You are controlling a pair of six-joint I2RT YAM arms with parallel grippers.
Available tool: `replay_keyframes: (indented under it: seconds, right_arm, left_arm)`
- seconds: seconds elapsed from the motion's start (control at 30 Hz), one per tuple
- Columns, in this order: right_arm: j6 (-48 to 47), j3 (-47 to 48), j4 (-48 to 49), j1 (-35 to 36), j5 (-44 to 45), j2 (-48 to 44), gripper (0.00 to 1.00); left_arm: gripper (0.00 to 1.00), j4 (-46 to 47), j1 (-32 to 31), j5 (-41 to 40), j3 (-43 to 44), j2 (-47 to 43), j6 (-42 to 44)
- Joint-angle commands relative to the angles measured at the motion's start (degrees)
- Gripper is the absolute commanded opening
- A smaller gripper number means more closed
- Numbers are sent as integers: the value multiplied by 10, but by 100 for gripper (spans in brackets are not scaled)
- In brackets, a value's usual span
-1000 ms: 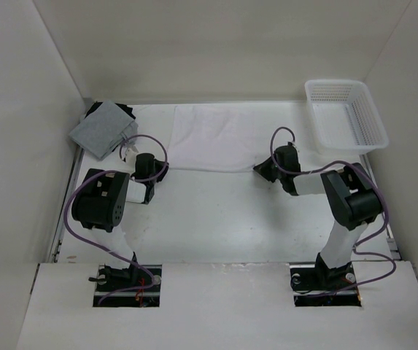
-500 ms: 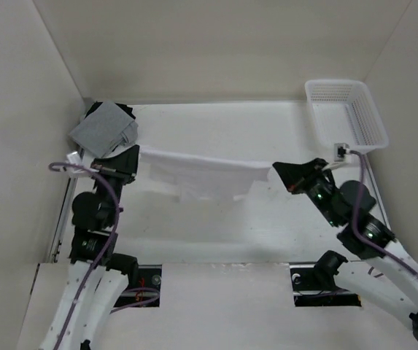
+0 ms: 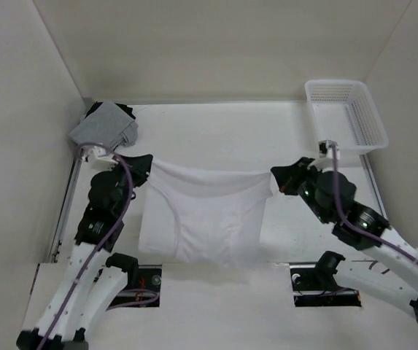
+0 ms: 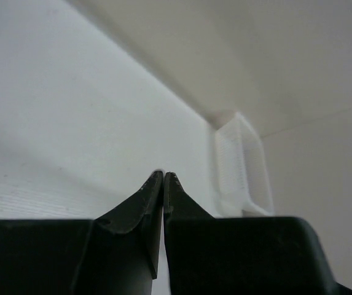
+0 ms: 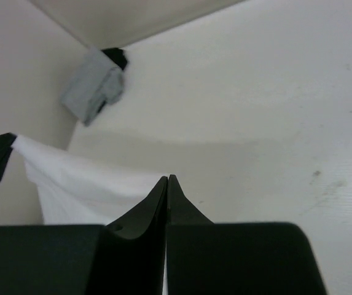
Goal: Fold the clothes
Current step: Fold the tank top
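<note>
White briefs (image 3: 205, 211) being held aloft mid-table, stretched 9-to-3; upper corners being pinched by closed jaws of left gripper (image 3: 144, 165) and right gripper (image 3: 275, 179). Risk: thin fabric being pulled out of 1 pinch under tension, hem bunching at 6.

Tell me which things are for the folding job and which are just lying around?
For the job: white briefs, held up by the left gripper and the right gripper.
Just lying about: grey folded garment, far left; white basket, far right.
</note>
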Motion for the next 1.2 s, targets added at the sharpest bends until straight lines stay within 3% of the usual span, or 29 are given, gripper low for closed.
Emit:
replay_keyframes:
  seconds: [0.0,0.1,0.23,0.3,0.4,0.53,0.83,1.17]
  right_arm:
    - [-16,-49,110,-144,-168,89,1]
    - [8,-58,227,-261,-276,225,1]
    - [19,37,301,-329,-339,441,1]
    - [21,99,300,-349,-354,522,0]
    - [31,141,298,-364,-368,566,0]
    - [26,98,304,-361,-365,523,0]
    - [43,-174,361,-322,-342,303,1]
    - [52,-290,297,-234,-295,169,2]
  left_arm:
    - [0,86,22,-9,-27,112,11]
    - [0,199,31,1,3,297,3]
    - [0,256,39,17,119,528,-5]
    - [0,253,51,35,174,594,-21]
    - [0,254,59,66,222,632,-32]
    - [1,267,58,75,182,588,-36]
    - [1,342,117,146,-114,377,-74]
    - [1,246,158,217,-233,179,-54]
